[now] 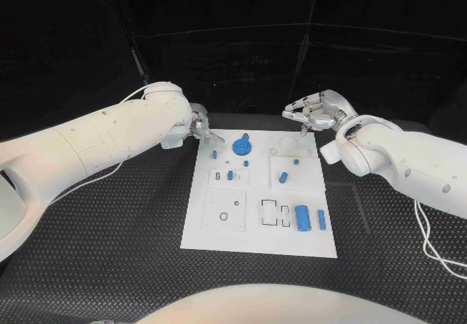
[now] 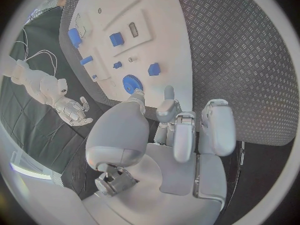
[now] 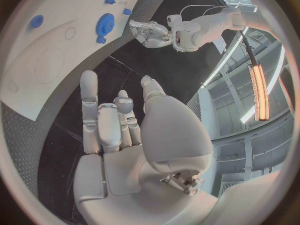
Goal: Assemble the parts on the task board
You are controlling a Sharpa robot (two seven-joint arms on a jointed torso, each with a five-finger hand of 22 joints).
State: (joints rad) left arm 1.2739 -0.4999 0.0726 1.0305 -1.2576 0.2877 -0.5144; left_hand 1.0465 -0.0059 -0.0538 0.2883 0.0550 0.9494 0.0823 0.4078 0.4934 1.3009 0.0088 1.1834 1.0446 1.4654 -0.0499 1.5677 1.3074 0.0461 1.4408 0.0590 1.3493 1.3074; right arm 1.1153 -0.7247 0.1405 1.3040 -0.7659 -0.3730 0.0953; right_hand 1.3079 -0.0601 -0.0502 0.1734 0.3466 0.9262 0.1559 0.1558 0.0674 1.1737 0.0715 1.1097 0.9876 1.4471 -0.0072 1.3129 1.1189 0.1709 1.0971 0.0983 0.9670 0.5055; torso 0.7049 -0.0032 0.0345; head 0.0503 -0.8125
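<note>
The white task board (image 1: pixel 255 229) lies mid-table. A blue gear (image 1: pixel 242 145) sits near its far edge, and it is also seen in the left wrist view (image 2: pixel 132 83). Small blue pegs (image 1: pixel 229 175) and a slanted blue piece (image 1: pixel 283 178) stand mid-board. A blue cylinder (image 1: pixel 304 216) and a thin blue bar (image 1: pixel 322 219) lie at the near right. My left hand (image 1: pixel 200 126) hovers at the board's far left corner, its fingers (image 2: pixel 187 130) loosely bent and holding nothing. My right hand (image 1: pixel 312 112) hangs above the far right corner with its fingers (image 3: pixel 90 105) curled inward and empty.
Black ribbed matting (image 1: pixel 107 229) covers the table around the board. A raised white plate with cut-outs (image 1: pixel 225 209) sits at the board's near left, and slot recesses (image 1: pixel 273 212) lie beside the cylinder. A thin cable (image 1: pixel 433 250) trails at the right.
</note>
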